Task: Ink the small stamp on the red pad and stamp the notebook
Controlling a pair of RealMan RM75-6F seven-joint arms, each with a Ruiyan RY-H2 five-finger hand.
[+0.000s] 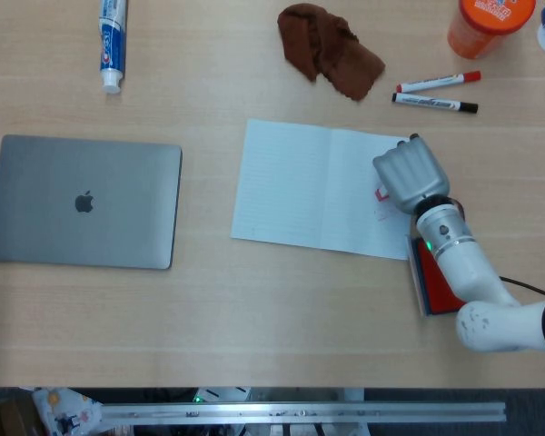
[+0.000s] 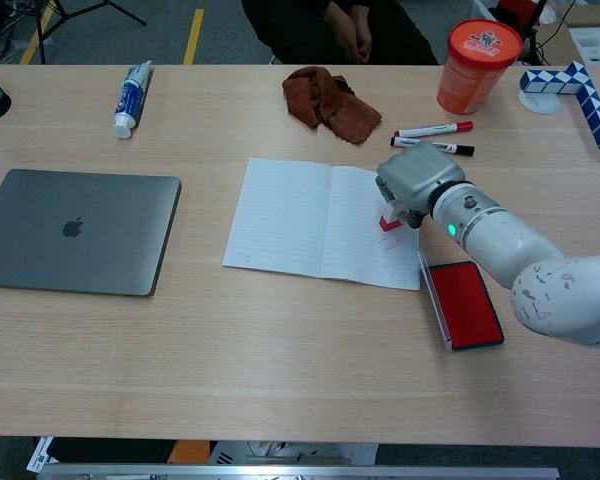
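Note:
An open white notebook (image 1: 318, 186) (image 2: 315, 218) lies at the table's middle. My right hand (image 1: 410, 173) (image 2: 416, 182) hangs over its right page and holds a small red stamp (image 2: 389, 223) (image 1: 380, 193), whose base sits on or just above the paper. Faint red marks (image 2: 393, 241) show on the page beside the stamp. The red ink pad (image 2: 463, 304) (image 1: 436, 282) lies open just right of the notebook, partly covered by my forearm in the head view. My left hand shows in neither view.
A closed grey laptop (image 1: 84, 202) lies at the left. A toothpaste tube (image 1: 112, 44), a brown cloth (image 1: 330, 50), two markers (image 1: 436, 94) and an orange tub (image 2: 475, 65) sit along the far side. A blue-white snake puzzle (image 2: 578, 90) is at the far right.

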